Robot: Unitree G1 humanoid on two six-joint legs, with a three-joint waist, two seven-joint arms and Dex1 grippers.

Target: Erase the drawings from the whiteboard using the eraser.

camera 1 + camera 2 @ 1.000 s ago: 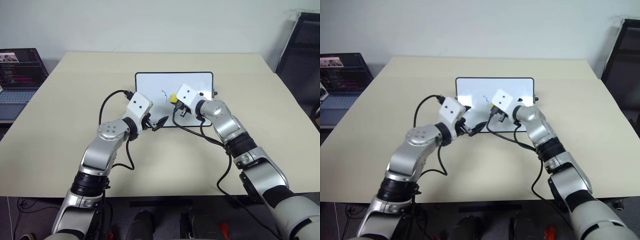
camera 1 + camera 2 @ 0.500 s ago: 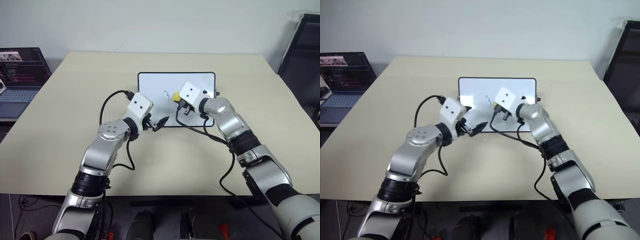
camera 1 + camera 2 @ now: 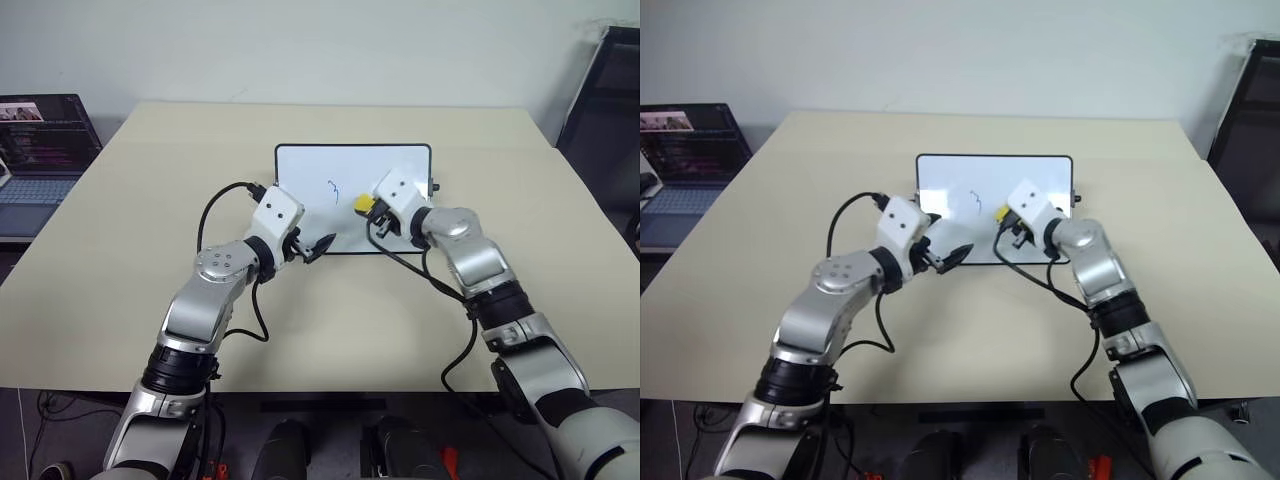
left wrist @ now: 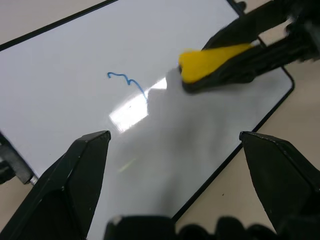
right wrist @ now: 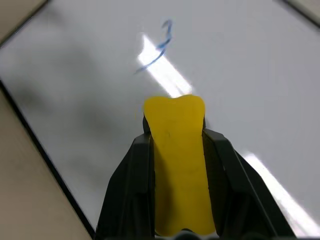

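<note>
A big tan table (image 3: pixel 120 260) takes up most of the room. Off past its left edge sits a laptop (image 3: pixel 35 150) with its screen lit.

In the middle of the table lies the whiteboard (image 3: pixel 300 170), flat, white, with a thin black frame. A small black knob sticks out on its right side.

The left gripper (image 3: pixel 322 245) sits at the front edge of the whiteboard, near the left corner. Its two black fingers (image 4: pixel 75 180) are spread wide apart, with nothing between them (you can see the white board right through the gap). I cannot tell if they touch the frame.

The right gripper (image 3: pixel 368 208) is over the right half of the whiteboard. Its two black fingers (image 5: pixel 127 175) are squeezed tight on the eraser (image 5: pixel 177 155), one on each side. The eraser is a small yellow block, and its front end pokes out past the finger tips. That end is right down by the white surface, but I cannot tell if it is pressing on it.

The drawings (image 4: pixel 127 82) are now just one small blue squiggle near the middle of the board. It sits just to the left of the eraser, not touching it. The board around the eraser looks clean and shiny.
</note>
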